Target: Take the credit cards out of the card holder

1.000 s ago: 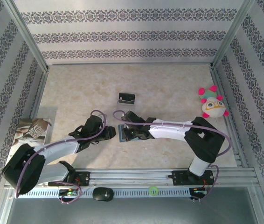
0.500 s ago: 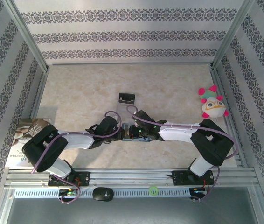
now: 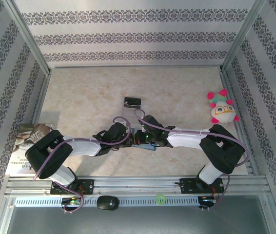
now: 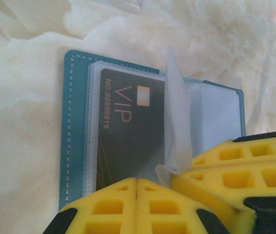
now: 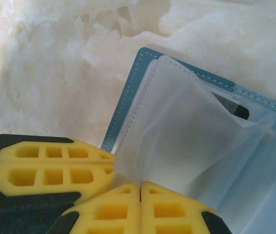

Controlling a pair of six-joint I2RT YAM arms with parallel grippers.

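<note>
The holder (image 4: 70,131) lies open on the counter (image 3: 187,92), between the two arms. The left jaws are closed tight at the near edge of its black card (image 4: 128,141). Just beside them, the right jaws pinch a raised clear sleeve (image 5: 187,126).

Matt card holder (image 4: 65,122), frosted plastic sleeves (image 5: 187,126)
</note>
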